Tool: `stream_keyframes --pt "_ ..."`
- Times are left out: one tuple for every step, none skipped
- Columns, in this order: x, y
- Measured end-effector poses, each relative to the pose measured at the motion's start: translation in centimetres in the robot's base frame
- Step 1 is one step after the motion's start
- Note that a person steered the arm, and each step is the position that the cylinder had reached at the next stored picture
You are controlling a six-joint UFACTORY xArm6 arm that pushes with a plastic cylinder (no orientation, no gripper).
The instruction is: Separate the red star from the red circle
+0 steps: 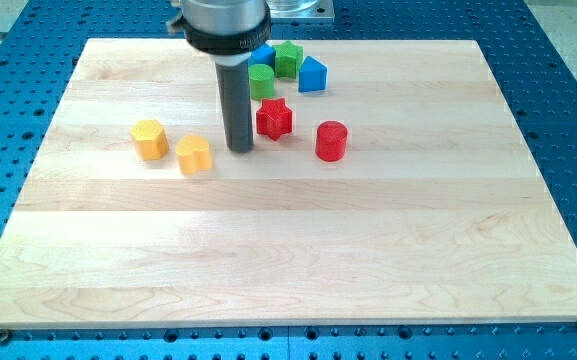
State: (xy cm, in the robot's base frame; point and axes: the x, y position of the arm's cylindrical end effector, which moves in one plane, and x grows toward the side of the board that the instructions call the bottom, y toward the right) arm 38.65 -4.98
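Note:
The red star lies on the wooden board in the upper middle of the view. The red circle stands a short gap to its right and slightly lower; the two do not touch. My tip rests on the board just left of the red star, close to it, with a yellow block to its own left.
A green circle, a green block and a blue block cluster just above the red star; another blue block is partly hidden behind the rod. A yellow hexagon and a yellow heart-like block lie to the left.

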Motion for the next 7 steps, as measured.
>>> stream_keyframes --pt "-0.7 5.2" --pt "0.8 5.6" --pt "-1.6 7.5" --pt "-2.6 6.5" --pt "0.2 12.4" --pt "2.0 20.4" --pt "6.3 12.9"
